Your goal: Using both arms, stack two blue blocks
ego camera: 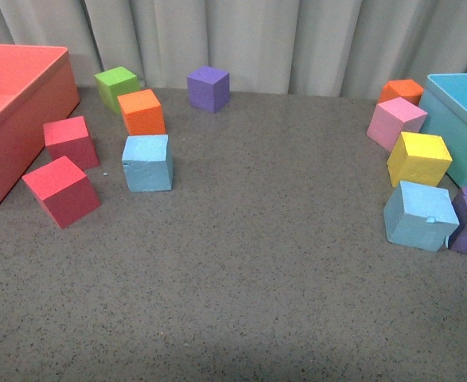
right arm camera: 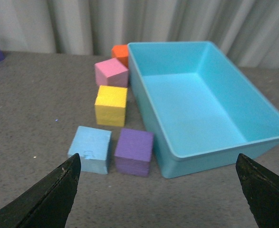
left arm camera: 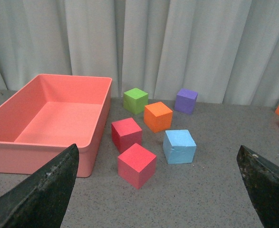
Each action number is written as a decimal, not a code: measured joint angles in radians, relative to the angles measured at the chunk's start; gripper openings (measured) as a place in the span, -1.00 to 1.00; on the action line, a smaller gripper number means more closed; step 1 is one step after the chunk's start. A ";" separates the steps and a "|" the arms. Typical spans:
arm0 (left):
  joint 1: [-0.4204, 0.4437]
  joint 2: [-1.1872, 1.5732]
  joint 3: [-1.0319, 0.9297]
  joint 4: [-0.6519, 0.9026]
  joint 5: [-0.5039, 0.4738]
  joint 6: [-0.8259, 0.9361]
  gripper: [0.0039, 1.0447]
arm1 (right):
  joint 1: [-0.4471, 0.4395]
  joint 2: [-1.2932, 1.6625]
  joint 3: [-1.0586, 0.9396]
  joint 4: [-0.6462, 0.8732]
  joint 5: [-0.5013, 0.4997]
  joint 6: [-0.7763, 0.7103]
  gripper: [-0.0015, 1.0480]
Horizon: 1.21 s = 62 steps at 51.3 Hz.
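One sky-blue block [ego camera: 147, 162] sits on the grey table at the left, next to an orange cube; it also shows in the left wrist view [left arm camera: 179, 146]. The second sky-blue block [ego camera: 420, 216], with a small notch mark, sits at the right beside a purple cube; it also shows in the right wrist view [right arm camera: 91, 149]. Neither arm shows in the front view. My left gripper [left arm camera: 160, 190] is open and empty, well back from its block. My right gripper [right arm camera: 158, 192] is open and empty, back from the notched block.
A salmon-pink bin [ego camera: 18, 111] stands at the left with two red cubes [ego camera: 61, 191], an orange cube [ego camera: 142, 111], a green cube [ego camera: 116, 84] and a purple cube [ego camera: 208, 87] near it. A teal bin [ego camera: 460, 119] stands at the right with pink, yellow, orange and purple cubes beside it.
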 joint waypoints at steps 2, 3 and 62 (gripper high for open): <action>0.000 0.000 0.000 0.000 0.000 0.000 0.88 | -0.002 0.080 0.029 0.024 -0.013 0.021 0.81; 0.000 0.000 0.000 0.000 0.000 0.000 0.88 | -0.003 0.159 0.061 0.033 -0.032 0.055 0.81; 0.000 0.000 0.000 0.000 0.000 0.000 0.88 | 0.047 1.209 0.826 -0.382 -0.184 0.401 0.81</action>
